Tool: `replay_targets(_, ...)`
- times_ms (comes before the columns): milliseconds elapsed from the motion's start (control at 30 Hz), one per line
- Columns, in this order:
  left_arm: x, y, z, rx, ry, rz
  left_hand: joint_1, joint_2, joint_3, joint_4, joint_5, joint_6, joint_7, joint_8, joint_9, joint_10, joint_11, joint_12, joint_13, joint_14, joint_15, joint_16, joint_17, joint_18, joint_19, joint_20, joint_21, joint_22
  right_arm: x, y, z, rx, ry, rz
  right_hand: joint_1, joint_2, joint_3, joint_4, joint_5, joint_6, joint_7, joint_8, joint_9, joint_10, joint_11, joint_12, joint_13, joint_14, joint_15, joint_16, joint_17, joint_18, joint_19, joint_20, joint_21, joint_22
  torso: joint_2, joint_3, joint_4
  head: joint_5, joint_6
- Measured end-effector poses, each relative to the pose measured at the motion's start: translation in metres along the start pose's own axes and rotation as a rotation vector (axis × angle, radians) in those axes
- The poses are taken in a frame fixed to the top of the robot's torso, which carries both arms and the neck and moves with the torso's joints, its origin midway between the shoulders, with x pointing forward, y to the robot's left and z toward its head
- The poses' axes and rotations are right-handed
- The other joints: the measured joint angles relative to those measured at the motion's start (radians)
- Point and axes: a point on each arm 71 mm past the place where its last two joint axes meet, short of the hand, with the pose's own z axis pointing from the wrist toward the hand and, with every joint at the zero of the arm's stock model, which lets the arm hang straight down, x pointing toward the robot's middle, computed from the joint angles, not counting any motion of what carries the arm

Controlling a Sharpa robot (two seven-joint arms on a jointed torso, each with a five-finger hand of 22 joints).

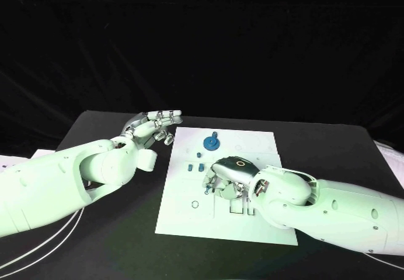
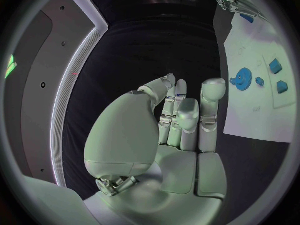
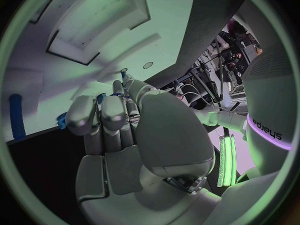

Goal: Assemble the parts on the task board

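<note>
The white task board lies in the middle of the black table. A blue gear stands near its far edge, and small blue parts lie left of centre. My right hand is low over the board's middle, fingers curled down towards it. Bits of blue show by its fingertips; I cannot tell whether it holds a part. My left hand is raised beside the board's far left corner, fingers partly curled, holding nothing.
Bare black table surrounds the board. White cables run along the near left. A long blue piece lies on the board beyond my right hand's fingers. Recesses mark the board under my right forearm.
</note>
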Motion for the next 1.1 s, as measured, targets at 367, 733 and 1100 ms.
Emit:
replay_targets(367, -0.0021, 0.0001, 0.0001, -0.003, -0.003, 0.001, 0.000, 0.000, -0.003, -0.003, 0.000, -0.004, 0.004, 0.000, -0.001, 0.000, 0.000, 0.000, 0.001, 0.000, 0.000, 0.000, 0.000, 0.000, 0.000, 0.000, 0.000, -0.001, 0.0041, 0.0028, 0.0030, 0.012, 0.023, -0.034, -0.004, 0.004, 0.000, 0.000, 0.000, -0.003, 0.000, 0.003, 0.000, 0.000, 0.000, 0.000, 0.000, 0.000, 0.000, 0.000, 0.000, 0.000, 0.000, 0.000, 0.000, -0.001, 0.000, -0.0001, 0.0005, 0.001, -0.009)
replay_targets(733, -0.0033, 0.0004, 0.0001, -0.007, -0.005, 0.002, 0.000, 0.000, -0.003, -0.003, 0.000, -0.004, 0.003, 0.000, -0.001, -0.004, 0.004, 0.000, 0.001, 0.000, 0.000, 0.000, -0.001, 0.000, 0.000, 0.000, -0.004, -0.001, 0.0062, 0.0088, 0.0041, 0.009, 0.048, -0.077, -0.008, -0.001, 0.000, 0.000, 0.003, -0.003, 0.000, 0.003, 0.001, 0.000, 0.000, 0.000, -0.001, 0.000, 0.000, 0.000, -0.002, 0.000, 0.000, 0.000, 0.000, -0.002, 0.000, -0.0003, -0.0001, 0.008, -0.017)
replay_targets(1100, -0.0043, 0.0006, 0.0005, -0.010, -0.006, 0.002, 0.000, 0.000, -0.003, -0.003, 0.000, -0.004, 0.003, 0.000, -0.001, -0.004, 0.004, 0.000, 0.001, 0.000, 0.000, 0.000, -0.001, 0.000, 0.000, 0.000, -0.004, -0.002, 0.0067, 0.0089, 0.0039, 0.026, 0.052, -0.107, -0.104, -0.073, -0.047, 0.033, 0.009, -0.119, 0.044, -0.003, -0.030, -0.120, 0.038, -0.007, -0.001, 0.000, 0.025, -0.030, -0.047, 0.000, -0.030, 0.029, -0.031, -0.061, -0.001, -0.0001, -0.0001, 0.011, -0.017)
